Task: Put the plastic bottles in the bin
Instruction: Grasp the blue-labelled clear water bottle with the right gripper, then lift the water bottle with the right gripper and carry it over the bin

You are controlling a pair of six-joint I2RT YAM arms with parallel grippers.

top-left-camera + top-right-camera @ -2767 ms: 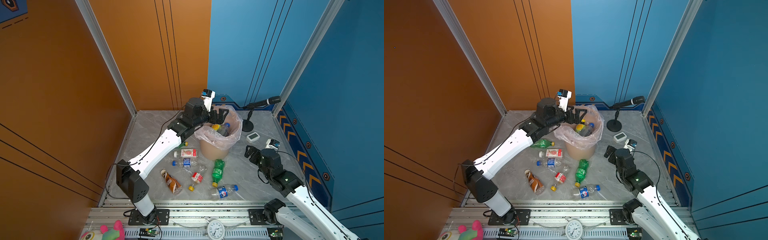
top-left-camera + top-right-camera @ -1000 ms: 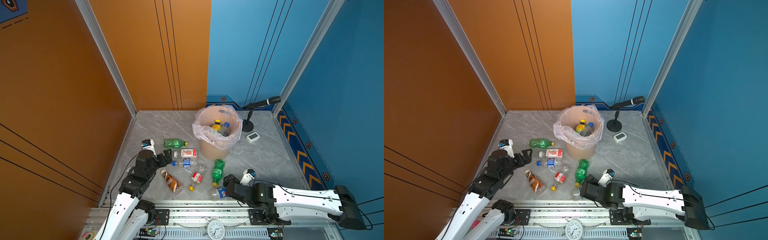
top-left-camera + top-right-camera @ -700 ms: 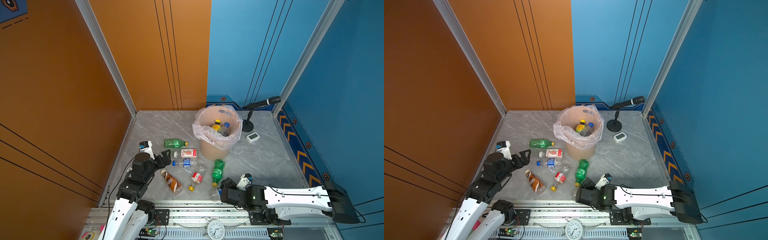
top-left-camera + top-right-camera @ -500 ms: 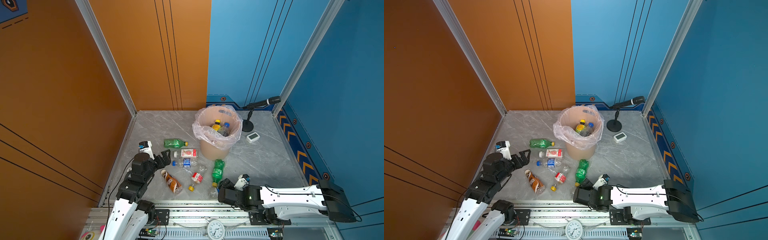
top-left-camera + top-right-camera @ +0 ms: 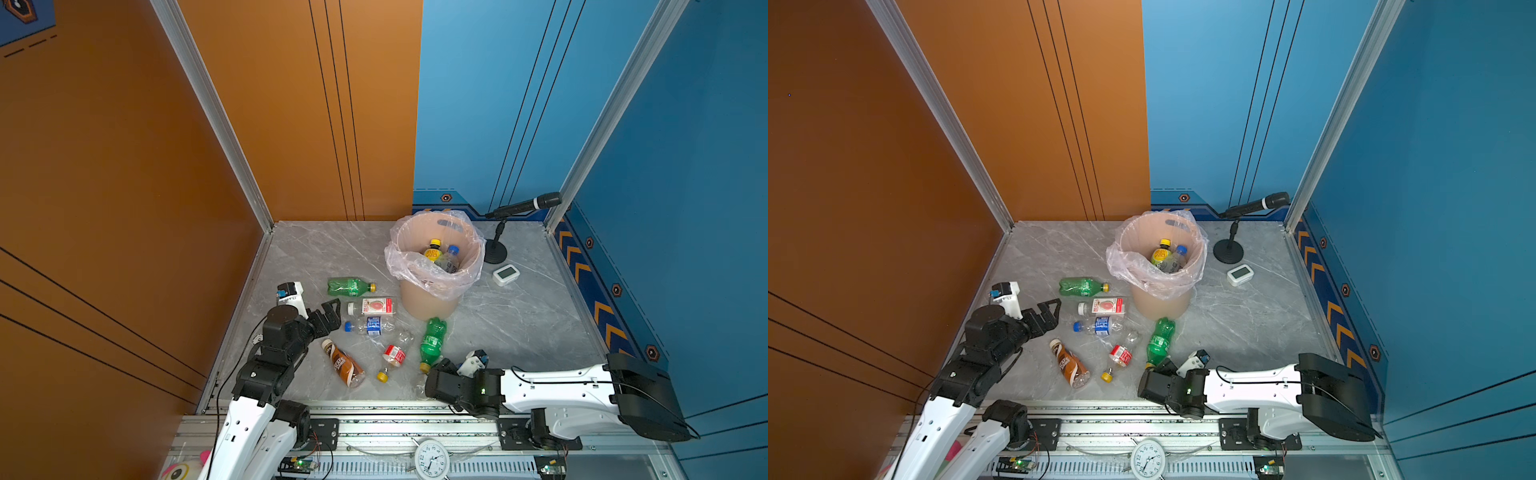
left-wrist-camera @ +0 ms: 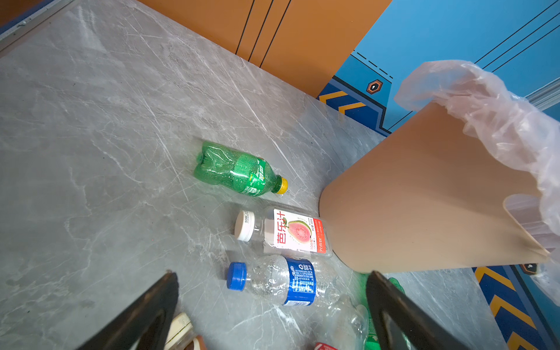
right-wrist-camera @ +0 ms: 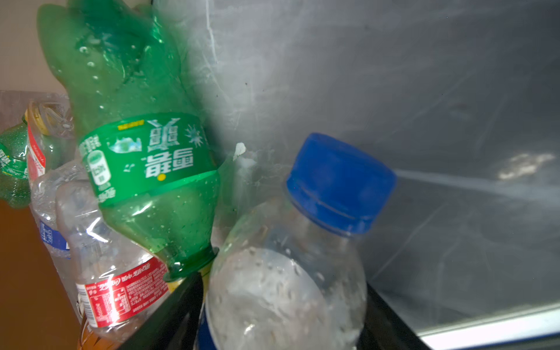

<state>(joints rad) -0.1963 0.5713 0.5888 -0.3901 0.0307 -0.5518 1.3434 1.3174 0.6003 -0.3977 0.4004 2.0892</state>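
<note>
The bin (image 5: pixel 432 297) stands at mid-table with two bottles (image 5: pixel 440 254) inside. Several plastic bottles lie in front of it: two green ones (image 5: pixel 351 286) (image 5: pixel 432 341), a guava-label one (image 5: pixel 376 306), a blue-label one (image 5: pixel 372 325), a red-label one (image 5: pixel 394 355) and a brown one (image 5: pixel 344 365). My left gripper (image 5: pixel 332 318) hovers open, left of the blue-label bottle (image 6: pixel 291 281). At the front edge, my right gripper (image 7: pixel 281 303) is closing on a clear blue-capped bottle (image 7: pixel 288 266), one finger on either side. In both top views its wrist hides that bottle.
A microphone on a round stand (image 5: pixel 496 249) and a small white clock (image 5: pixel 506 275) sit right of the bin. Orange and blue walls close the back and sides. An aluminium rail (image 5: pixel 374 415) runs along the front edge.
My right arm slid left along the front edge and its jaws began to close round the blue-capped bottle. My left arm came back and down from the bin and has stayed open.
</note>
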